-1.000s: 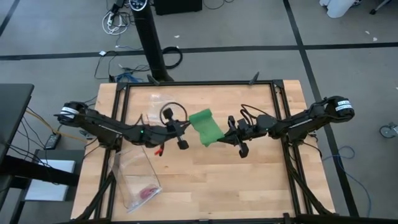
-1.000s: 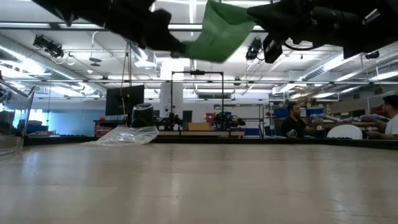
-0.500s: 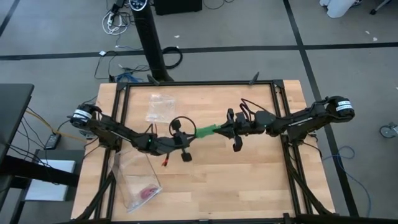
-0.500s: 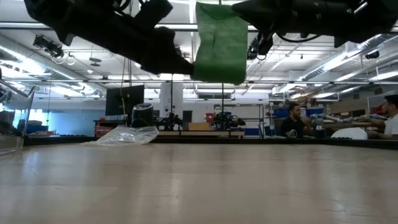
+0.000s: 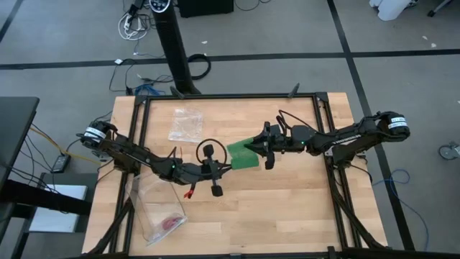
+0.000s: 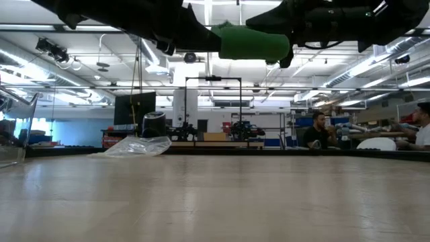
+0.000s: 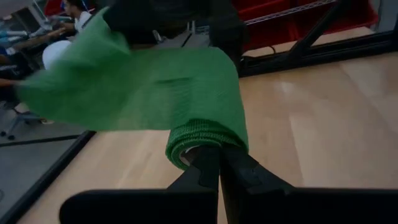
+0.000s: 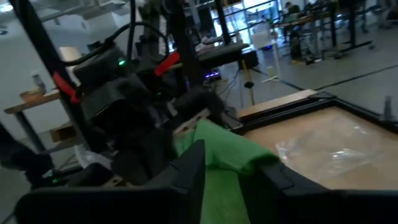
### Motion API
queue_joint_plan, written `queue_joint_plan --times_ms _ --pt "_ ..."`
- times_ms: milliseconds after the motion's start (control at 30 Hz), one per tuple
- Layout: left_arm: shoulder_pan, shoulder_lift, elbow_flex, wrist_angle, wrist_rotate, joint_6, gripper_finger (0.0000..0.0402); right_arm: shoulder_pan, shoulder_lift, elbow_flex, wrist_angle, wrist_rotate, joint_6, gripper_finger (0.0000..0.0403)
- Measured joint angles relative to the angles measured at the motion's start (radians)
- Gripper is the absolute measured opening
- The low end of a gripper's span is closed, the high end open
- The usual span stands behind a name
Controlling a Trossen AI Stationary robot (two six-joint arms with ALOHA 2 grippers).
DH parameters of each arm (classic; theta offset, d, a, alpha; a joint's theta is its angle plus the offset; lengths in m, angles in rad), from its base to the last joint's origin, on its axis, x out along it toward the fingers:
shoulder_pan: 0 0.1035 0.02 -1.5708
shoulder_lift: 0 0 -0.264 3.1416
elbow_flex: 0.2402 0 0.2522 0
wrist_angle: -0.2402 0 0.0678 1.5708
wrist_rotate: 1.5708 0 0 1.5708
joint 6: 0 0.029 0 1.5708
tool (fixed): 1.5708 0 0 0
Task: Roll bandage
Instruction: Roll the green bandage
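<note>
I have the bandage (image 5: 242, 154) held in the air above the middle of the counter (image 5: 287, 216), stretched between both tools. My left tool (image 7: 214, 163) is clamped on its rolled end, and my right tool (image 5: 263, 144) is letting go of the loose end. Two clear bags (image 5: 185, 124) lie on the counter's left side

Probably a robotics lab: metal frames (image 6: 213, 107), monitor (image 6: 134, 107), wooden workbench (image 5: 287, 208).

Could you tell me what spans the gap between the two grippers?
The bandage stretches between left gripper and right gripper, seen in the high view.
</note>
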Motion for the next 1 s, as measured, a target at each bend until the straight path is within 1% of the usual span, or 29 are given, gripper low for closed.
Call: queue_joint_plan --times_ms 133,300,433,600,700,767,867,1000 --pt "-0.011 0.0 0.0 0.0 0.021 -0.027 0.0003 0.0 0.0 0.0 0.002 0.031 0.0 0.0126" --pt "-0.025 0.0 0.0 0.002 0.056 -0.067 0.0003 -0.013 0.0 0.0 0.001 0.085 0.019 0.0142" --pt "-0.041 0.0 0.0 0.006 0.066 -0.103 0.0003 -0.032 0.0 0.0 -0.001 0.085 0.019 0.0158" --pt "-0.05 -0.005 0.001 0.035 0.073 -0.164 0.0003 -0.068 -0.017 0.0 -0.031 0.019 -0.056 0.0188" --pt "-0.05 -0.033 0.001 0.041 0.095 -0.216 0.0003 -0.099 -0.065 0.0 -0.152 -0.01 -0.108 0.0205" --pt "-0.05 -0.059 0.001 0.04 0.095 -0.236 0.0003 -0.122 -0.108 0.0 -0.258 -0.053 -0.133 0.0213" --pt "-0.046 -0.099 0.001 0.038 0.096 -0.238 0.0003 -0.134 -0.169 -0.009 -0.363 -0.103 -0.162 0.0216" --pt "-0.022 -0.146 0.001 0.043 0.095 -0.238 0.0003 -0.106 -0.211 -0.055 -0.354 -0.138 -0.132 0.0212"
